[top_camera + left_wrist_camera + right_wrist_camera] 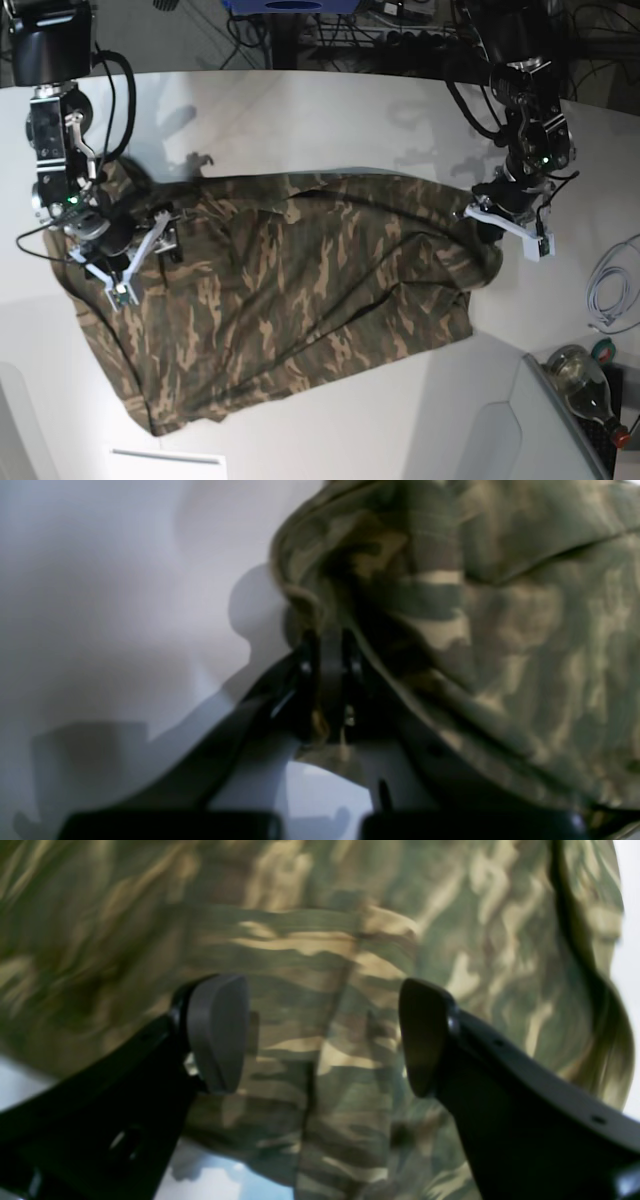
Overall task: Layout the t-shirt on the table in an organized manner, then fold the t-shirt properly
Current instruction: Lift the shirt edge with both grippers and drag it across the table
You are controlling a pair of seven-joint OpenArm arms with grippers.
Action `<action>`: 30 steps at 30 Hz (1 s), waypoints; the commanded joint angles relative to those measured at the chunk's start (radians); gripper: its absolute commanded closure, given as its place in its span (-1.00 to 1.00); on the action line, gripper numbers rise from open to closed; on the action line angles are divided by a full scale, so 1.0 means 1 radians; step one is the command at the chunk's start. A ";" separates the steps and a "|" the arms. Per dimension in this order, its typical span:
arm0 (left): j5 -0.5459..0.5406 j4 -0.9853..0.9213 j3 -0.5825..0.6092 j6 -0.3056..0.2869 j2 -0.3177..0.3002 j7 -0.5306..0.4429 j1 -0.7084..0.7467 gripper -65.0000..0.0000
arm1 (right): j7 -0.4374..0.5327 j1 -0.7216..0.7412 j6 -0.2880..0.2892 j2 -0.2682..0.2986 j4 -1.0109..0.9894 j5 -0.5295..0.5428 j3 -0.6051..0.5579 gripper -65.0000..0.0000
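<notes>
T-shirt lies rumpled on worktop; we note left pincer clenched on its edge, right pincer released above cloth. Risk: one-sided pull bunches fabric.

From my base feed, the room beyond the far edge was dark: a tangle of black cables ran over a dim floor, beside a blue object I could only partly see. At the right sat a coiled white cable and a glass bottle. Light was bright and threw soft shadows.
</notes>
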 commanded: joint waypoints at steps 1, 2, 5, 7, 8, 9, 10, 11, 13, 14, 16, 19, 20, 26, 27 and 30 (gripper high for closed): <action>-0.012 0.020 -0.001 -0.004 -0.009 -0.023 -0.011 1.00 | 0.016 0.028 -0.012 0.005 -0.010 0.006 0.006 -0.29; -0.009 0.020 -0.001 -0.004 -0.009 -0.023 -0.011 1.00 | 0.017 0.043 -0.016 -0.004 -0.039 0.006 0.006 -0.29; -0.009 0.017 -0.001 -0.004 -0.011 -0.020 -0.011 1.00 | 0.049 0.084 -0.017 -0.010 -0.124 0.006 0.008 -0.29; -0.012 0.016 -0.001 -0.004 -0.016 -0.018 -0.011 1.00 | 0.099 0.106 -0.019 -0.009 -0.180 0.006 0.008 -0.29; -0.012 0.016 -0.001 -0.004 -0.016 -0.018 -0.011 1.00 | 0.115 0.115 -0.019 -0.009 -0.205 0.006 0.008 -0.29; -0.012 0.016 -0.001 -0.004 -0.016 -0.018 -0.011 1.00 | 0.120 0.126 -0.019 -0.006 -0.229 0.006 0.008 -0.29; -0.010 0.016 -0.001 -0.004 -0.016 -0.018 -0.011 1.00 | 0.120 0.138 -0.019 -0.004 -0.253 0.006 0.006 -0.28; -0.009 0.016 -0.001 -0.004 -0.016 -0.018 -0.011 1.00 | 0.122 0.146 -0.019 -0.004 -0.269 0.006 0.006 -0.25; -0.009 0.016 -0.001 -0.004 -0.016 -0.018 -0.011 1.00 | 0.122 0.158 -0.019 -0.003 -0.295 0.006 0.006 0.01; -0.009 0.016 -0.001 -0.004 -0.016 -0.018 -0.011 1.00 | 0.122 0.163 -0.019 -0.003 -0.302 0.006 0.008 0.20; -0.009 0.016 -0.001 -0.004 -0.016 -0.018 -0.011 1.00 | 0.122 0.163 -0.019 -0.003 -0.299 0.006 0.012 0.65; -0.009 0.016 -0.001 -0.004 -0.017 -0.018 -0.011 1.00 | 0.117 0.132 -0.019 -0.003 -0.228 0.006 0.014 0.90; -0.009 0.016 -0.001 -0.004 -0.020 -0.018 -0.011 1.00 | 0.117 0.110 -0.017 -0.003 -0.188 0.006 0.014 0.90; -0.009 0.025 -0.001 -0.004 -0.034 -0.018 0.005 1.00 | -0.084 -0.031 -0.011 -0.003 0.133 0.012 0.015 0.91; -0.009 0.030 -0.001 -0.004 -0.045 -0.018 0.009 1.00 | -0.112 -0.060 -0.011 -0.003 0.186 0.012 0.015 0.91; -0.009 0.040 -0.001 -0.004 -0.055 -0.018 0.032 1.00 | -0.185 -0.149 0.044 -0.003 0.334 0.013 0.017 0.91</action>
